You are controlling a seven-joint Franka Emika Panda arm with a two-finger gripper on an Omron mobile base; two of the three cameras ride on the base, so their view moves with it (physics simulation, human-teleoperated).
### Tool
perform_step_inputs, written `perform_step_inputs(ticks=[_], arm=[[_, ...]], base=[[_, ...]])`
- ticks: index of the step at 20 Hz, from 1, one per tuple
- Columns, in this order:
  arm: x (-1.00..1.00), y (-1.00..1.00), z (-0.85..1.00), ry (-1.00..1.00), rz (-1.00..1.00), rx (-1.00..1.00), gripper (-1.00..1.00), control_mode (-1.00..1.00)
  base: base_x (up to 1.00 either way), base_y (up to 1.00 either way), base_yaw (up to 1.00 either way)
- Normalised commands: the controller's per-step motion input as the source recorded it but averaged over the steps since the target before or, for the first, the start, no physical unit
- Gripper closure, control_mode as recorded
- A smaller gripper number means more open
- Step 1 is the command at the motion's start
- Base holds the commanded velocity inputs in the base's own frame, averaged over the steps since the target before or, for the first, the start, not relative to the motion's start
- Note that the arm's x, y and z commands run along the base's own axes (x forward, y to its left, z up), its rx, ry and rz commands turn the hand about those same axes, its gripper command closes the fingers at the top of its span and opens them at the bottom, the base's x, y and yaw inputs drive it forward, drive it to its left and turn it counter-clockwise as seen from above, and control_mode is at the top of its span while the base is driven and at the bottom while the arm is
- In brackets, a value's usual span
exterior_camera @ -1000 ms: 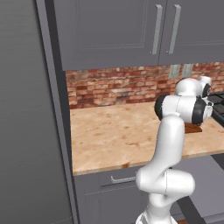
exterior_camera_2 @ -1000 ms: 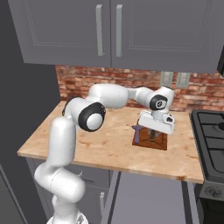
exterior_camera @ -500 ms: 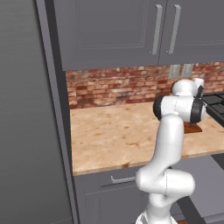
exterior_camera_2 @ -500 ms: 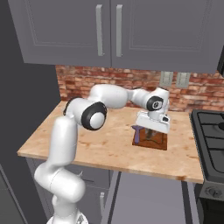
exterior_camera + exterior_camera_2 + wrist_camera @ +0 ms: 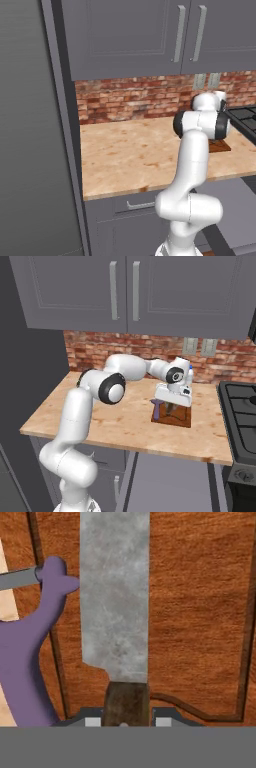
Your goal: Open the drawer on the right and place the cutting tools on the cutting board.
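Note:
In the hand view my gripper (image 5: 125,722) is shut on the dark brown handle of a knife (image 5: 116,612). Its wide grey blade points away from me, just over the cutting board (image 5: 200,612), a reddish-brown board with a groove near its edge. A tool with a curved lilac-purple handle (image 5: 25,662) lies at the board's left edge, partly over the pale counter. From the right base view the gripper (image 5: 172,401) hangs low over the cutting board (image 5: 181,419), with the purple tool (image 5: 156,409) beside it. The drawer (image 5: 170,481) stands open below the counter.
A black stove (image 5: 240,411) borders the counter on the right. Grey wall cupboards (image 5: 125,291) hang above a brick backsplash. A smaller drawer front with a silver handle (image 5: 140,204) sits under the counter's left part. A tall grey cabinet (image 5: 30,150) closes the left side.
The hand has sunk a little toward the board and drifted slightly left, still holding the knife. The purple tool has not moved.

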Motion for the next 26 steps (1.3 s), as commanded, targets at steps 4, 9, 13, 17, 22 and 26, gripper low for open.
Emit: perform_step_inputs(ticks=[4,9,13,17,22,26], arm=[[0.31,-0.01,-0.13,0.0,0.0,0.0,1.0,-1.0],[0.2,-0.07,-0.15,-0.01,0.04,0.0,-1.0,-1.0],[0.1,-0.08,-0.07,0.0,0.05,0.0,-1.0,-1.0],[0.0,0.0,0.0,0.0,0.0,0.0,-1.0,-1.0],[-0.01,0.0,0.0,0.0,0.0,0.0,-1.0,-1.0],[-0.46,0.03,0.19,-0.08,0.0,0.0,-1.0,-1.0]], base=[[0.0,0.0,0.0],[0.0,0.0,0.0],[0.0,0.0,0.0],[0.0,0.0,0.0],[0.0,0.0,0.0],[0.0,0.0,0.0]])
